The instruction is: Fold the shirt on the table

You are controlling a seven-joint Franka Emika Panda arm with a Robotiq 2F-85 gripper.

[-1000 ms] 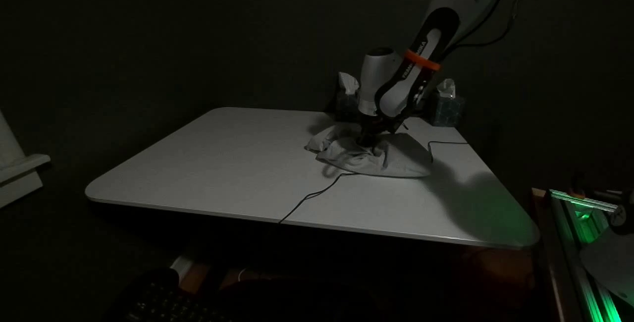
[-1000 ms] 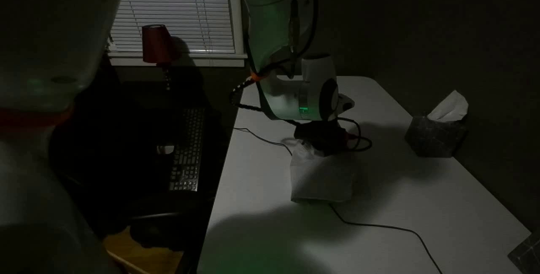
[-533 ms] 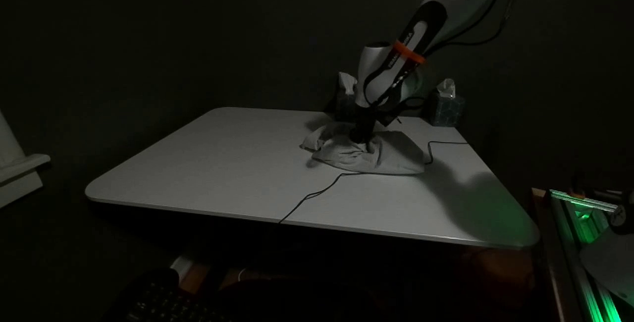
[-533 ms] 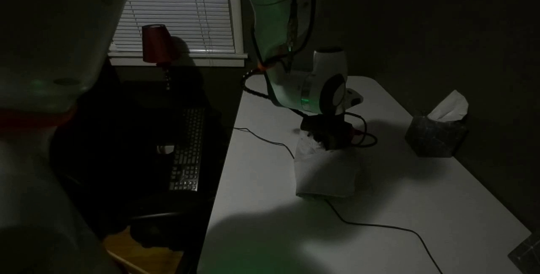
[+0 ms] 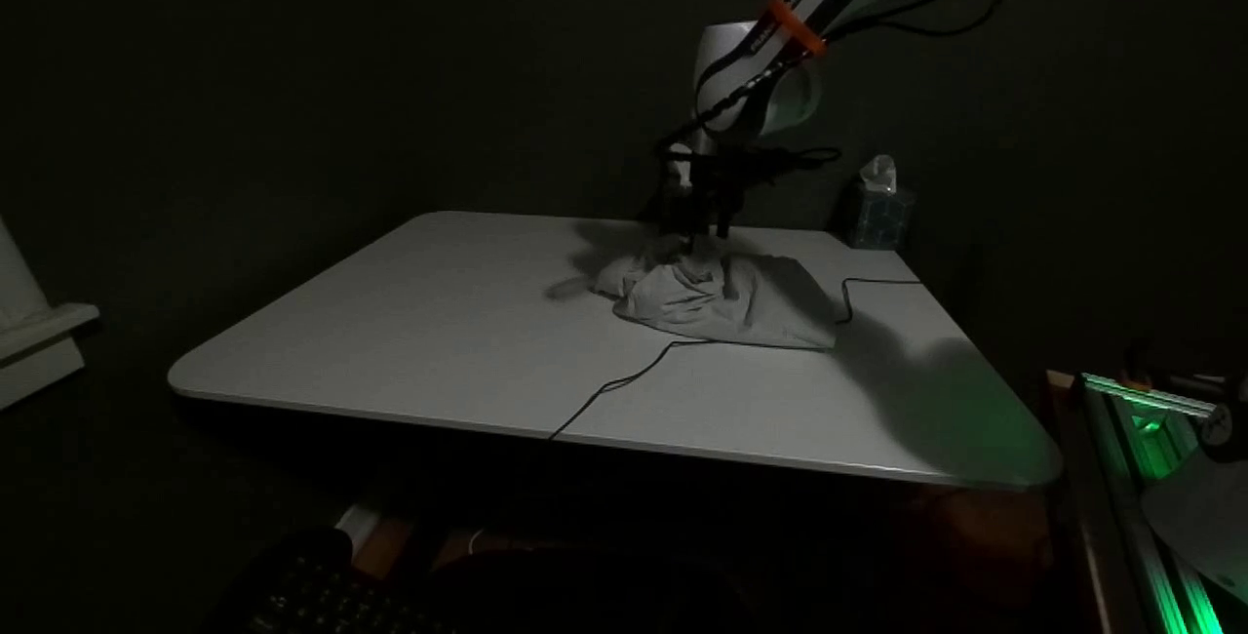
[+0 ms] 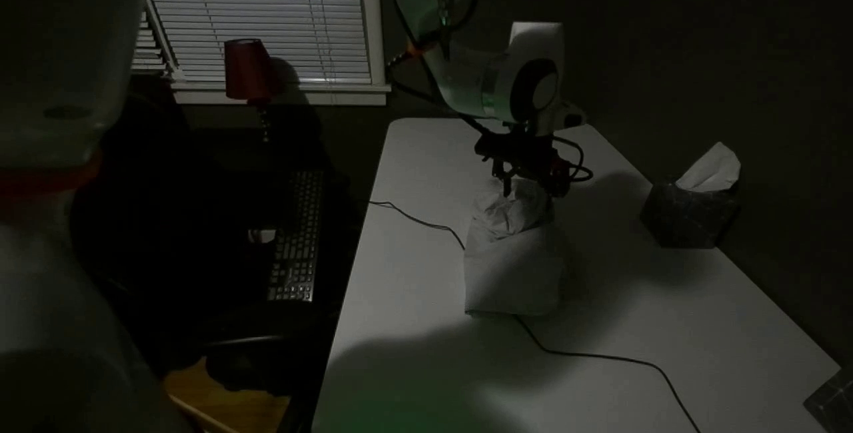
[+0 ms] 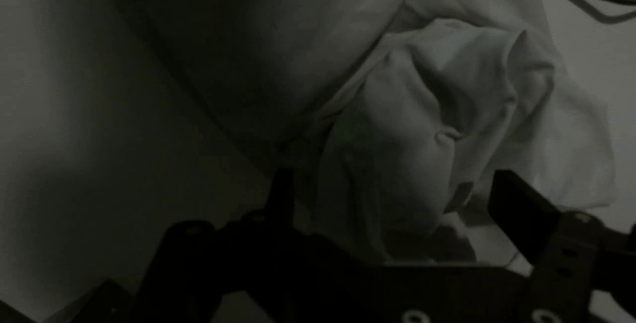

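Arm (image 5: 731, 68): one, white with black trim and an orange band (image 5: 795, 26). Enters an exterior view at the upper right and slants down to the left; wrist raised over the shirt (image 5: 746, 307).

Gripper (image 7: 392, 176): one, black, pointing downward above the bunched part of the shirt. Released: in the wrist view its fingers (image 7: 521, 213) stand wide apart, one at lower centre, one at lower right. Whether a fingertip touches the cloth, I cannot tell.

Shirt: one, pale. Lies on the white surface (image 5: 390, 322), just right of centre in both exterior views. Creases heaped under the gripper; a smoother panel (image 6: 513, 276) runs toward the bottom of the frame in an exterior view.

Tissue box (image 6: 686, 220): dark, patterned, at the right of the frame; white tissue (image 6: 712, 168) standing up from its top. Largely hidden behind the gripper in an exterior view.

Second tissue box (image 5: 882, 219): upper right, pale tissue (image 5: 878, 174) protruding.

Cord (image 6: 413, 220): thin, dark; meets the shirt's left edge. A further length (image 6: 600, 355) leaves its lower edge toward the bottom right.

Lamp (image 6: 248, 70): red shade, upper left, before a window blind (image 6: 266, 20).

Keyboard (image 6: 298, 240): left of the surface.

Metal frame (image 5: 1155, 458): green-lit, lower right.
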